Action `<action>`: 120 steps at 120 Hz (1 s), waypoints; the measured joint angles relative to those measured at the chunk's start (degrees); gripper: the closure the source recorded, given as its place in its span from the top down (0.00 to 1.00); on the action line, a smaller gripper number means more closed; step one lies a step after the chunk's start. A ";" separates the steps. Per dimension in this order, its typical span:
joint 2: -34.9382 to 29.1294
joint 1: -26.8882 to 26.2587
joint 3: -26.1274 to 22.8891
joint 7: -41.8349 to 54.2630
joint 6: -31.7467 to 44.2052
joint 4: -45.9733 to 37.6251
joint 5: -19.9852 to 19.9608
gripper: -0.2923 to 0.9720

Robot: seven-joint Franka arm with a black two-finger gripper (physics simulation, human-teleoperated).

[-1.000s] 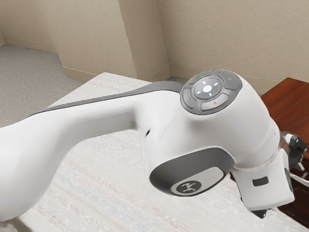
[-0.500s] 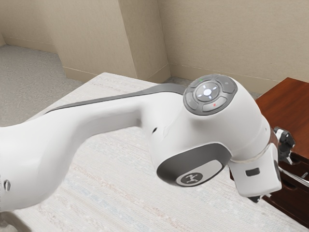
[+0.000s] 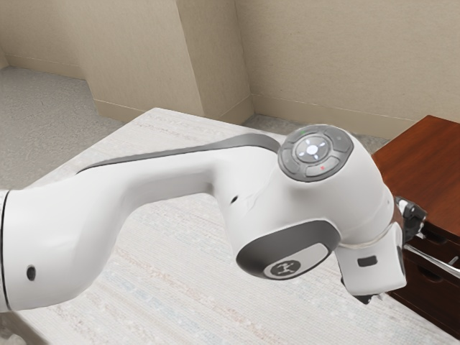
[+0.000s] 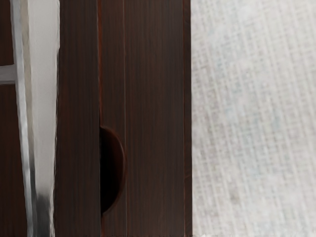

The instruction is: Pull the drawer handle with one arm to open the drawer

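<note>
The gripper sits against the dark wooden cabinet at the pale woven surface's right edge, close to the silver bar handle. I cannot tell whether the claw is spread or pinching. The drawer looks barely opened, so most of the pull seems left. The wrist view adds the drawer front and its half-round notch.

White rounded arm, grey joint caps, grey round button pad, small logo.
</note>
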 joint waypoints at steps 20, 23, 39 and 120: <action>-4.57 -0.68 0.41 0.14 0.10 -4.44 0.62 0.71; -5.25 -0.74 0.42 0.13 0.09 -5.20 0.67 0.72; -8.55 -0.99 0.41 0.06 -0.05 -8.52 0.70 0.65; -21.42 -6.99 4.69 -0.40 0.21 -22.62 1.51 0.67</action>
